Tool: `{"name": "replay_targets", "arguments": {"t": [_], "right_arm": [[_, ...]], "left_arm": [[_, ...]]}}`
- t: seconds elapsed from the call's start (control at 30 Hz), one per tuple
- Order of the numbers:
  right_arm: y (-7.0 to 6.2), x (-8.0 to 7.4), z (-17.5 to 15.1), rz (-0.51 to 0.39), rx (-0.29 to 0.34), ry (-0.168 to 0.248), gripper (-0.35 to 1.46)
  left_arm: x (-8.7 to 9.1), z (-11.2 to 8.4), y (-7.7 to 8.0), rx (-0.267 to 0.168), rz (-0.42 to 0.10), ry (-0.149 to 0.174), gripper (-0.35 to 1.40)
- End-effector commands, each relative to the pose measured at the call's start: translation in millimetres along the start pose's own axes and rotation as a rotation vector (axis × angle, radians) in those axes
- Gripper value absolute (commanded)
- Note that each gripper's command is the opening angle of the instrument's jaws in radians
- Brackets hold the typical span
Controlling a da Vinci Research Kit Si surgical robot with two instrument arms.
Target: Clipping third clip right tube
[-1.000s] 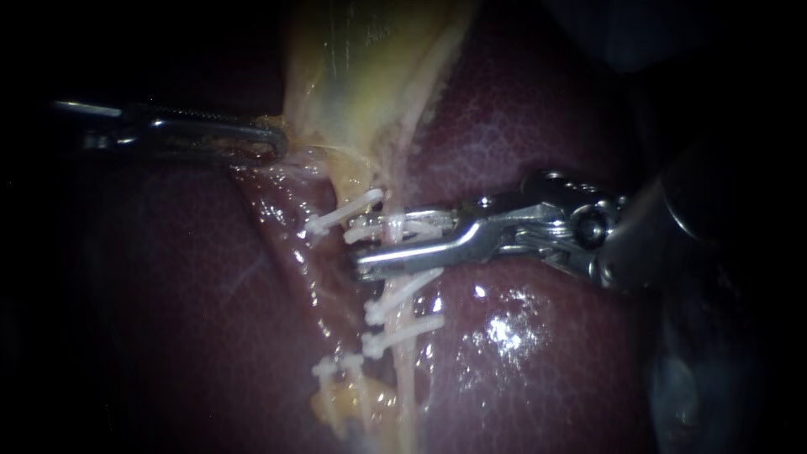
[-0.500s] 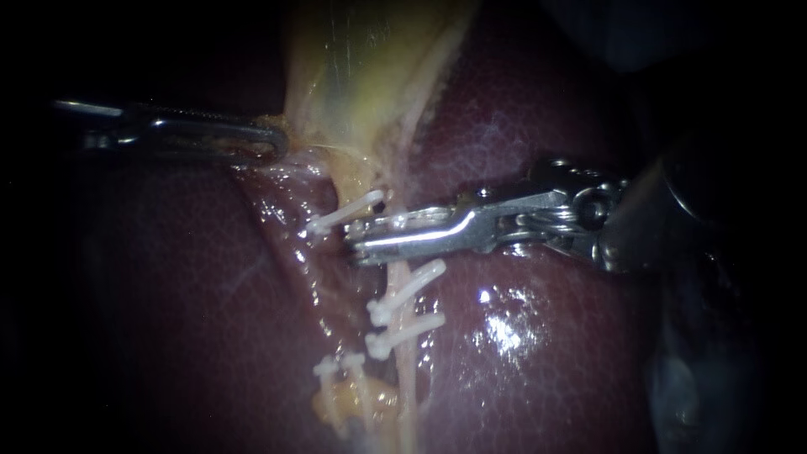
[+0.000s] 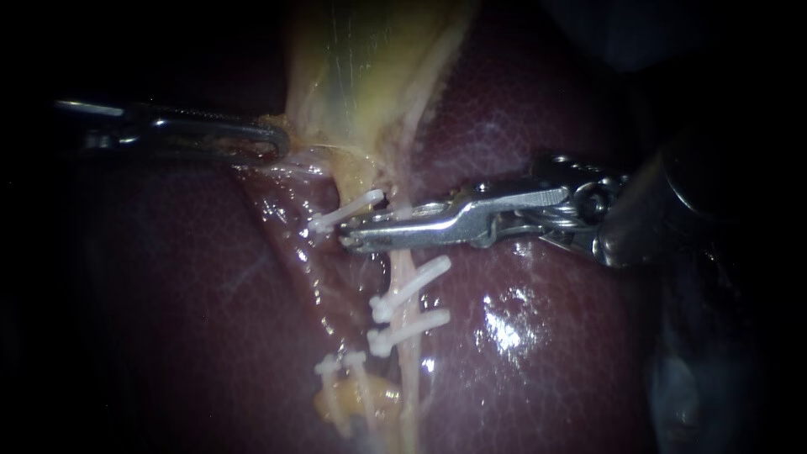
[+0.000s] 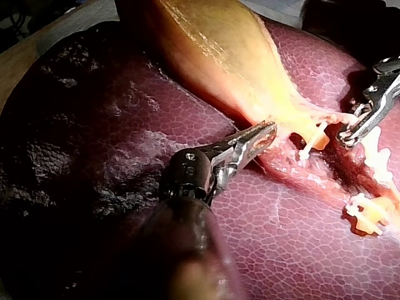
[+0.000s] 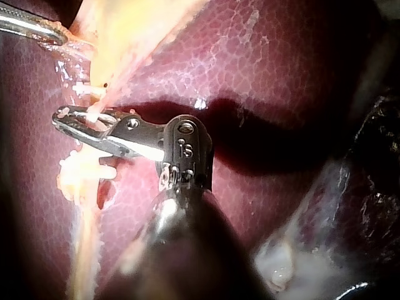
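My right instrument comes in from the right. Its jaws lie across the pale right tube, shut on a white clip that barely shows between them. In the right wrist view the same jaws hold a pale bit of clip and tube. Two white clips sit on this tube below the jaws. Another clip slants just above the jaw tips. My left instrument is shut on the edge of the yellow gallbladder and holds it out to the left. The left wrist view shows that grip.
Dark red liver lies on both sides of the tubes. Further white clips sit low on the strand left of the right tube, by yellow fatty tissue. The right instrument's wrist hangs over the liver.
The right instrument's jaws stood open around the tube with a white clip in them. They have now closed on it and lifted slightly. The left instrument has not moved.
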Motion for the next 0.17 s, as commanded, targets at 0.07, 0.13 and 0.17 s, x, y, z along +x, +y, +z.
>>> {"name": "replay_targets", "arguments": {"t": [0.07, 0.13, 0.17], "right_arm": [[0.1, -0.1, 0.0, -0.001, 0.001, -0.001, -0.35], [0.2, -0.1, 0.0, -0.001, 0.001, -0.002, -0.35], [0.3, -0.1, 0.0, -0.001, 0.001, -0.003, -0.35]], "left_arm": [[0.0, 0.0, 0.0, 0.0, 0.0, 0.0, -0.35], [0.0, 0.0, 0.0, 0.0, 0.0, 0.0, -0.35], [0.0, 0.0, 0.0, 0.0, 0.0, 0.0, -0.35]]}}
